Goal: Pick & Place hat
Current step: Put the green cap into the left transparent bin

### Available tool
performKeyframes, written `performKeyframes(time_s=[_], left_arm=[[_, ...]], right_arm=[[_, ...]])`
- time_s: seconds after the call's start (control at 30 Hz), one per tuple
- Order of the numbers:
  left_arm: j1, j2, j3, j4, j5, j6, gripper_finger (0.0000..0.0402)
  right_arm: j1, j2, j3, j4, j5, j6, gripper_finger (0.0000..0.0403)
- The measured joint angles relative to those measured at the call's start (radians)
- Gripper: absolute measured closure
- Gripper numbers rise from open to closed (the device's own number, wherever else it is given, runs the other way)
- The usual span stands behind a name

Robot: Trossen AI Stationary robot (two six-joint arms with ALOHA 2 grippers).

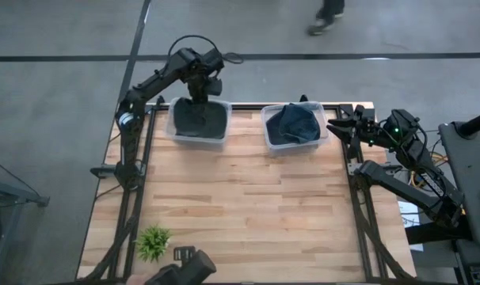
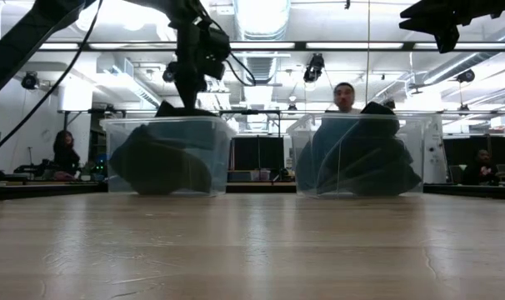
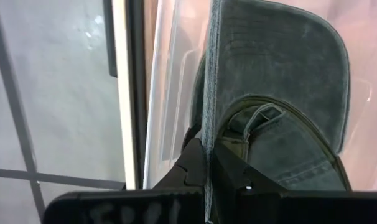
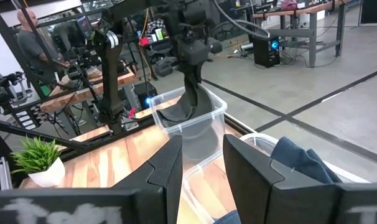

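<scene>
Wooden desk [image 1: 240,206] in an open lab hall; two clear bins stand side by side at its far edge, a small potted plant [image 1: 153,241] sits at the near left corner, and people are visible in the room beyond.

Left bin [image 1: 199,121]: holds the hat [image 3: 282,93], a dark grey-green denim cap. Your left gripper [image 1: 199,93] is just above this bin with its fingers [image 3: 198,165] clamped shut on the edge of the cap; the wrist view shows the cloth pinched edge-on between them, near where the brim meets the crown. The cap hangs partly inside the bin.

Right bin [image 1: 294,125]: holds a heap of dark blue cloth [image 1: 294,123], probably more hats. Cannot tell how many.

Right gripper [image 4: 201,162]: waits off the far right corner of the desk, close to the right bin, fingers part open, holding nothing.

Handling notes (judgement):
- Expect the cap to be light; weight is no concern.
- Crown is soft and will sag or fold under its own hang. Brim looks stiffer and keeps its curve.
- Woven cloth is not slippery and not fragile, so a firm pinch is safe.
- Best hold is the brim or the stitched seam beside it, where you are now. A pinch on loose crown cloth would let the cap swing and could snag the bin wall as you lift.
</scene>
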Motion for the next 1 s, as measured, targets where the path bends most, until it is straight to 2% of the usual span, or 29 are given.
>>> performKeyframes(time_s=[1.0], left_arm=[[0.000,0.000,-0.267,0.166,-0.018,-0.008,0.0389]], right_arm=[[0.000,0.000,0.000,0.000,0.000,0.003,0.0291]])
